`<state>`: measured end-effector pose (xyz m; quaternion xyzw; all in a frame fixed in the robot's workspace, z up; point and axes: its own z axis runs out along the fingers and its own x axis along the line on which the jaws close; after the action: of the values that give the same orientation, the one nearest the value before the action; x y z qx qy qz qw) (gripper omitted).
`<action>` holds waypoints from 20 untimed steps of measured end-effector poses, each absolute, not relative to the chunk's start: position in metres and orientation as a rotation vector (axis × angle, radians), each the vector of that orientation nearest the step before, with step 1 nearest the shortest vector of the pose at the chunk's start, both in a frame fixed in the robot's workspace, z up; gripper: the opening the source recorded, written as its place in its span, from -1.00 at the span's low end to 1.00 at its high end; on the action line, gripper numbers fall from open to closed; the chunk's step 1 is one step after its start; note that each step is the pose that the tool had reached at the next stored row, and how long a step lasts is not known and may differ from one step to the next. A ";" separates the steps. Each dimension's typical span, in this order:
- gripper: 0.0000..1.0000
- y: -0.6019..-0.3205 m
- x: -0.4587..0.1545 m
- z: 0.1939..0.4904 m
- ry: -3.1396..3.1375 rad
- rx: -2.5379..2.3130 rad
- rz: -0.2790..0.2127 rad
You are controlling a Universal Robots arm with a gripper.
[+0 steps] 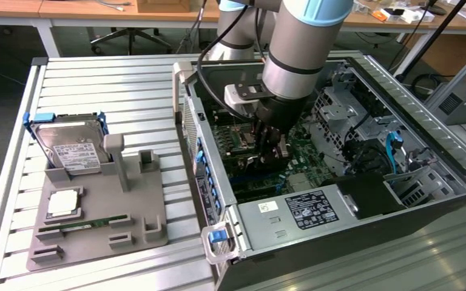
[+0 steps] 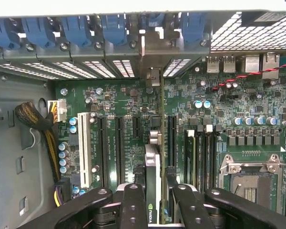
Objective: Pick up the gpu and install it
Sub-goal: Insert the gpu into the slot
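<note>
Slatted metal table [image 1: 95, 79]: lying under everything, carrying a grey holder tray on the exterior view's left and an open computer case on the exterior view's right.
Computer case [image 1: 415, 103]: lying on its side with the side panel off, showing the green motherboard [image 1: 298, 159] inside; a labelled silver power supply [image 1: 298, 212] is sitting at its near end.
Robot arm [image 1: 306, 48]: reaching down from above into the middle of the case.
Grey holder tray [image 1: 148, 206]: resting just beside the case, carrying spare parts in its cradles.
Hard drive [image 1: 71, 148]: silver with a blue frame, standing tilted in the far cradle of the tray.
Gpu [image 2: 152, 191]: standing edge-on between the fingers in the wrist view, its thin edge running along a motherboard slot toward the rear bracket openings; whether it is fully seated I cannot tell.
Gripper [image 1: 270, 147]: sitting low over the motherboard, its black fingers [image 2: 134, 205] pressing on either side of the gpu and gripping it.
Processor [image 1: 63, 203]: lying flat in the tray's middle pocket, near the hard drive.
Memory stick [image 1: 87, 223]: slim and green, lying in a slot toward the tray's near end.
Blue slot clips [image 2: 105, 28]: lining the case's rear wall above the vented brackets in the wrist view.
</note>
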<state>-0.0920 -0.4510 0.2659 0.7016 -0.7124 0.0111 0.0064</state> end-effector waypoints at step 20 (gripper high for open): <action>-0.47 -0.450 -0.092 0.269 -2.232 2.188 0.040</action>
<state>-0.0920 -0.4497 0.2693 0.7001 -0.7139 0.0127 0.0080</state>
